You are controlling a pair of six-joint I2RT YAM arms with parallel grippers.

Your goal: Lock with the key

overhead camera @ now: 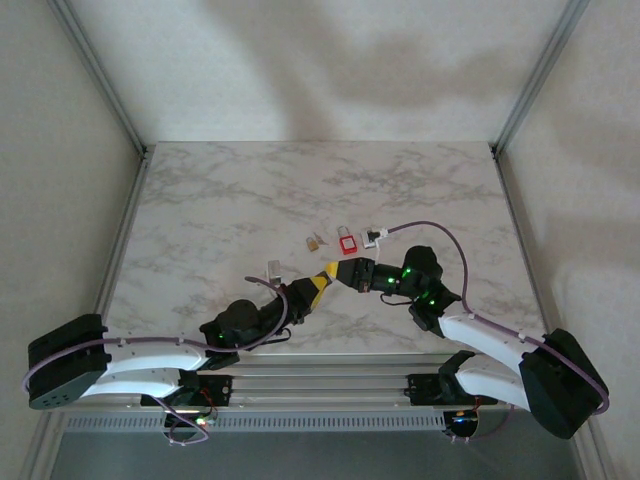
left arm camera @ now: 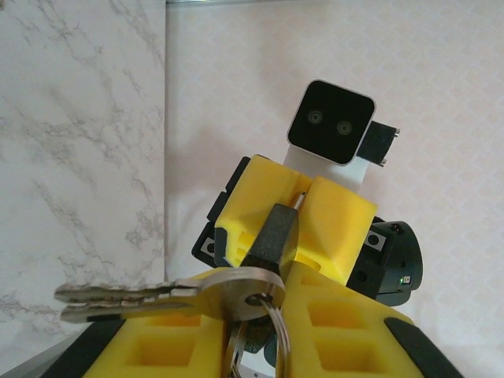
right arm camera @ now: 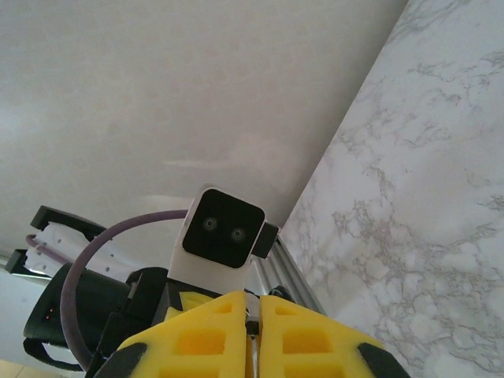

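Note:
My two grippers meet tip to tip above the front middle of the marble table (overhead camera: 230,190). A key with a black head (left arm camera: 272,236) runs from between my left gripper's (left arm camera: 264,295) yellow fingers (left arm camera: 346,327) into the right gripper (left arm camera: 303,198), whose fingers pinch its metal blade. Silver keys (left arm camera: 134,301) hang sideways off its ring (left arm camera: 282,331). In the top view the left gripper (overhead camera: 325,281) and right gripper (overhead camera: 349,272) touch. The right gripper (right arm camera: 256,307) is shut with a thin metal sliver between its pads. A red padlock (overhead camera: 346,243) lies on the table just beyond them.
Beside the red padlock lie a small brass lock (overhead camera: 314,243) and a silver piece (overhead camera: 372,238). Another small metal item (overhead camera: 272,268) sits near the left arm. A purple cable (overhead camera: 440,235) loops over the right arm. Frame posts stand at the table's back corners.

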